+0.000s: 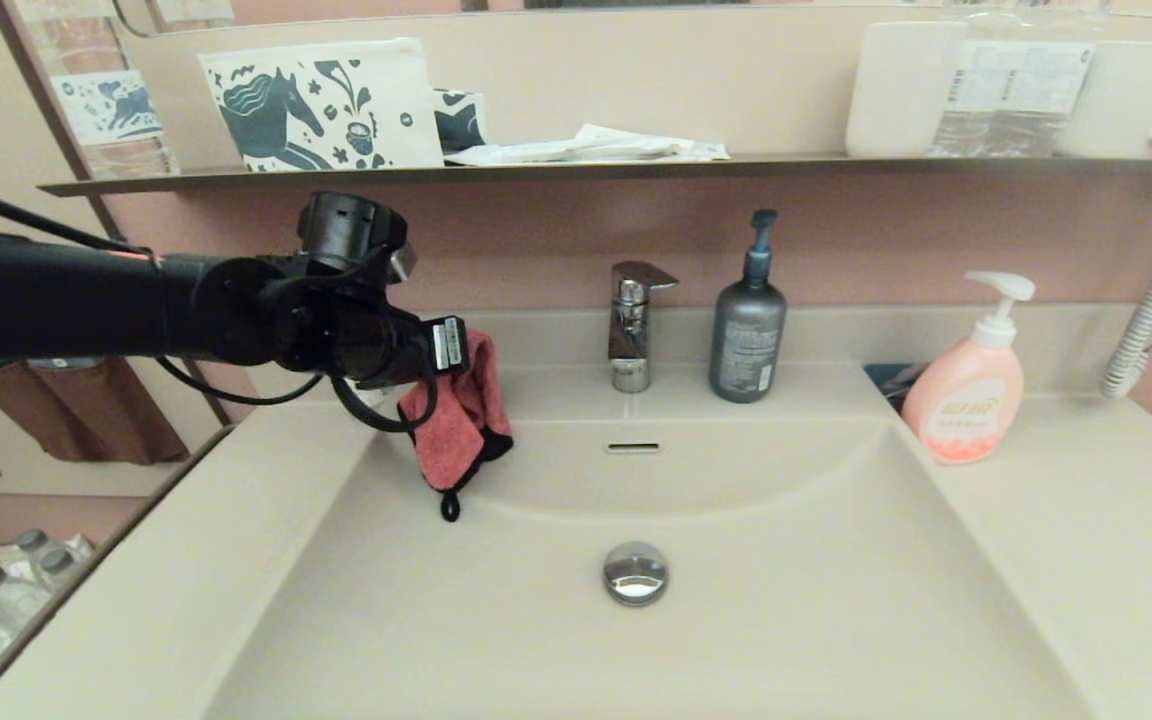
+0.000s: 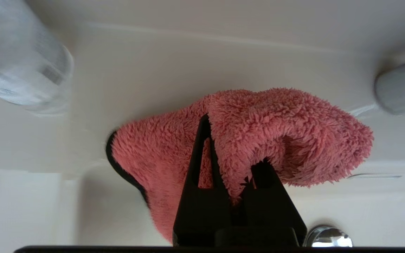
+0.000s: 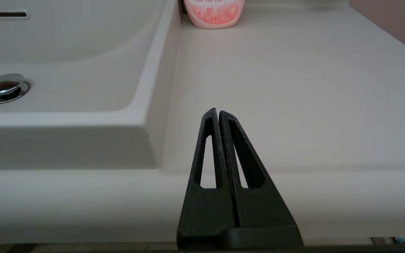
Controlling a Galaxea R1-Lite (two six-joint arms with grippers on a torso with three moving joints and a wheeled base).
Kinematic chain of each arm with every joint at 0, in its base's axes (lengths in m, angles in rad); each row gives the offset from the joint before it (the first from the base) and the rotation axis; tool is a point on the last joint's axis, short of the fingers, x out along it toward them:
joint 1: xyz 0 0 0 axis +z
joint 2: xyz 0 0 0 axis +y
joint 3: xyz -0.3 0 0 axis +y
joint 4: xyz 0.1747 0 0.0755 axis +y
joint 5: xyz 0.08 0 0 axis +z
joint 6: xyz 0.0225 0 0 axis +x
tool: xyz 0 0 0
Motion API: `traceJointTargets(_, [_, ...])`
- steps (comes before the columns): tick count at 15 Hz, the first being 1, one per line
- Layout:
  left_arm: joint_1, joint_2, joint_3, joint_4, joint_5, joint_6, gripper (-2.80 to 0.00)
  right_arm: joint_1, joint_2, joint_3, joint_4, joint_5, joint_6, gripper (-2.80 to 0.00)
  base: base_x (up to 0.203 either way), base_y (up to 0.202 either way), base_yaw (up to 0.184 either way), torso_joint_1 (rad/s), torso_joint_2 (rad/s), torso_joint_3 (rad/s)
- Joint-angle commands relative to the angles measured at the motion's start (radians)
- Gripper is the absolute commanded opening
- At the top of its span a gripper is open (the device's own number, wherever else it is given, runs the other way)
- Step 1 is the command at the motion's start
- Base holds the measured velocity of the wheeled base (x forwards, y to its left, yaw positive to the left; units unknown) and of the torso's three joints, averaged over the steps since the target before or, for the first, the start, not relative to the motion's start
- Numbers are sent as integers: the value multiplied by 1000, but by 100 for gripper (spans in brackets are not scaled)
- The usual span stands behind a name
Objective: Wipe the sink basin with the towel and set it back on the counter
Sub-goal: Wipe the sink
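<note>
**Towel held over the basin**

Over the basin's (image 1: pixel 756 620) back left corner: left gripper (image 1: pixel 456 350), clamped on the towel (image 1: pixel 461 415), cloth hanging clear of the counter (image 1: pixel 1086 520). At the counter's front right edge: right gripper (image 3: pixel 218 114), fingers pressed together, empty. Behind the basin: one tap (image 1: pixel 633 325), two pump bottles, grey (image 1: pixel 747 325) and pink (image 1: pixel 966 395), labels unreadable. Above: one shelf (image 1: pixel 636 165), pink wall.
</note>
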Motion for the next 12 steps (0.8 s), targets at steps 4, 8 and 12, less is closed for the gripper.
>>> traceJointTargets(4, [-12, 63, 77, -128, 26, 7, -280, 0, 2, 0, 0, 0, 0, -280, 0, 0, 0, 0, 0, 0])
traceJointTargets(8, [-1, 103, 76, -225, 28, 66, -280, 0, 2, 0, 0, 0, 1, -280, 0, 0, 0, 0, 0, 0])
traceJointTargets(12, [16, 145, 78, -294, 29, 107, -280, 0, 2, 0, 0, 0, 0, -280, 0, 0, 0, 0, 0, 0])
